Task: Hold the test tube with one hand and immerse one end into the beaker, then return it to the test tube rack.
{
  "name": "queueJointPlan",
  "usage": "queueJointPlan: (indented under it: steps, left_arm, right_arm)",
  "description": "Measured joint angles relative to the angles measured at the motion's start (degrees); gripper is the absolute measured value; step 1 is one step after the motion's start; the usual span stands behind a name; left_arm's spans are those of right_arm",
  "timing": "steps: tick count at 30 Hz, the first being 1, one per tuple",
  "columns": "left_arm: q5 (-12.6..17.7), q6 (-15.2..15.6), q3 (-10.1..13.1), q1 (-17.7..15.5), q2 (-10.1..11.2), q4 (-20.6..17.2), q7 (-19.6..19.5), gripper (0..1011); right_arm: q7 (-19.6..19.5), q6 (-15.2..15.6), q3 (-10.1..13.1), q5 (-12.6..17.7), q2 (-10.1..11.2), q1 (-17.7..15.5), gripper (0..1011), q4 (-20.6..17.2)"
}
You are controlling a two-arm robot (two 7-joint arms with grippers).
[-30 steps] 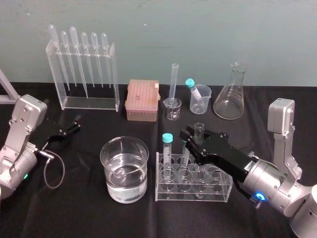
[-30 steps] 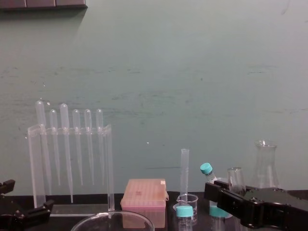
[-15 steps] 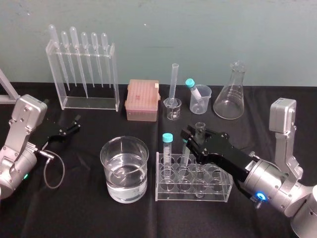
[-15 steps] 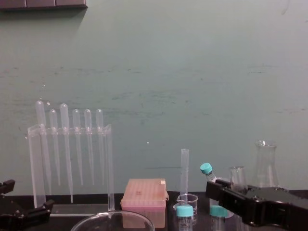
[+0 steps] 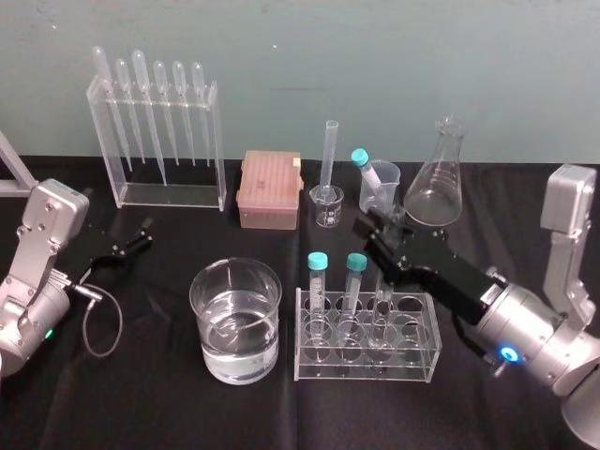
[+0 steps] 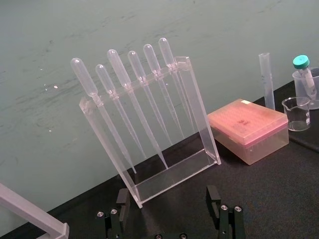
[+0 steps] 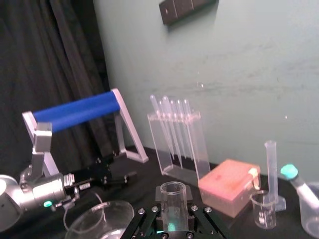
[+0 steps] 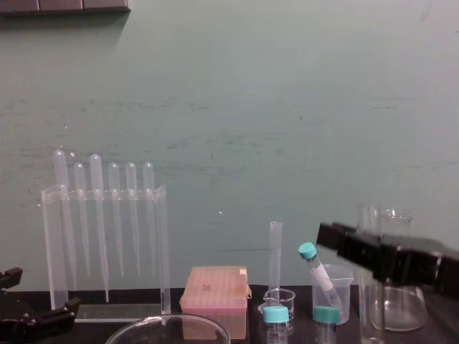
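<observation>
Shift: right gripper (image 5: 382, 234) is rising, drawing the test tube (image 5: 382, 298) up from the test tube rack (image 5: 412, 361).
Beaker (image 5: 202, 309): waiting at rack's nine o'clock.
Grip: fingers pinching tube's top, keeping it upright.
Left gripper (image 5: 131, 242): idling at beaker's ten o'clock, fingers spread.

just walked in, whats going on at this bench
The right gripper is shut on the long clear test tube near its open rim, holding it upright over the test tube rack; its lower end looks to be down among the rack's holes. The beaker of clear liquid stands to the rack's left, with nothing dipped in it. The left gripper sits open at the far left, idle.
</observation>
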Motion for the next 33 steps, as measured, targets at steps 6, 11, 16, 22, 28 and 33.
queueJointPlan:
  steps: [6,11,16,22,28,33]
  left_arm:
    - [0.00,0.00,0.00,0.00,0.00,0.00,0.00,1000]
    - [0.00,0.00,0.00,0.00,0.00,0.00,0.00,1000]
    - [0.00,0.00,0.00,0.00,0.00,0.00,0.00,1000]
    - [0.00,0.00,0.00,0.00,0.00,0.00,0.00,1000]
    - [0.00,0.00,0.00,0.00,0.00,0.00,0.00,1000]
    - [0.00,0.00,0.00,0.00,0.00,0.00,0.00,1000]
  right_arm:
    - [0.14,-0.74,0.85,0.91,0.60,0.26,194,-1.76]
    - [0.38,-1.59,1.42,1.43,0.92,0.75,194,-2.69]
    - [0.44,-2.25,1.59,1.44,1.06,1.64,194,-2.91]
    - [0.68,-2.67,1.36,0.90,1.03,2.96,194,-2.33]
    - [1.07,-2.75,0.79,0.33,1.06,3.90,194,-1.86]
    - [1.11,-2.52,0.52,0.02,1.18,4.10,194,-1.76]
